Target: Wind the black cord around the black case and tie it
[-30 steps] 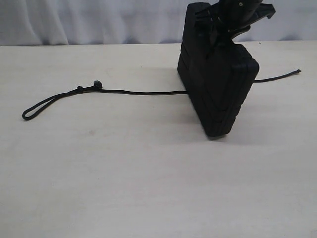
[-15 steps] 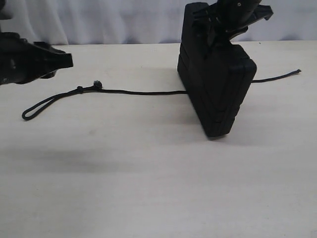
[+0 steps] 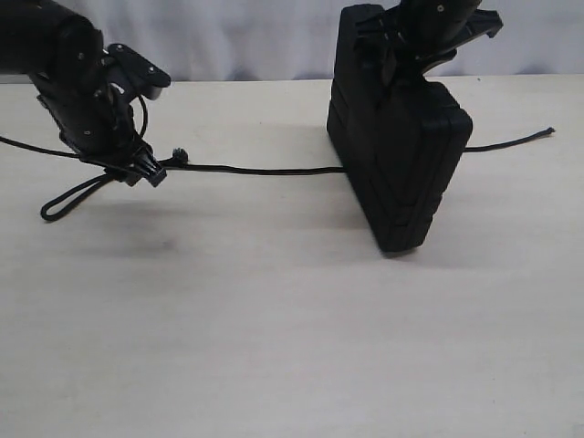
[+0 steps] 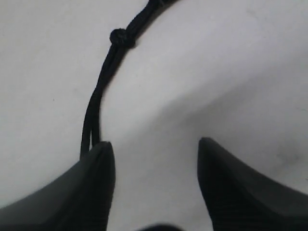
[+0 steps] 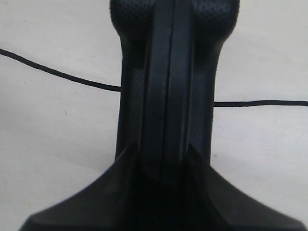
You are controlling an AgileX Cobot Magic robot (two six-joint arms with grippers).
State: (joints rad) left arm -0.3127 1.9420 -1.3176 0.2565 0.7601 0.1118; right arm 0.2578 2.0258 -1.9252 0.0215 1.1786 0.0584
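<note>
Black cord (image 3: pixel 265 170) lies stretched across the desk (image 3: pixel 274 347), going in at the black case (image 3: pixel 397 155) and out the far side. The right hand (image 3: pixel 415 50) clamps the case up on edge. New bit: the left hand (image 4: pixel 154 154) has swung in over the knotted loop end, fingers spread, nothing caught yet. So the wrapping hasn't started. No readable labels anywhere.

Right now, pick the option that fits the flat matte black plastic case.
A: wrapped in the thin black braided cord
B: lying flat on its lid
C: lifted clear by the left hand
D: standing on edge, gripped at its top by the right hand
D: the flat matte black plastic case stands on edge on the pale table, the right hand clamped on its top, and the thin black braided cord merely passes its base.
</note>
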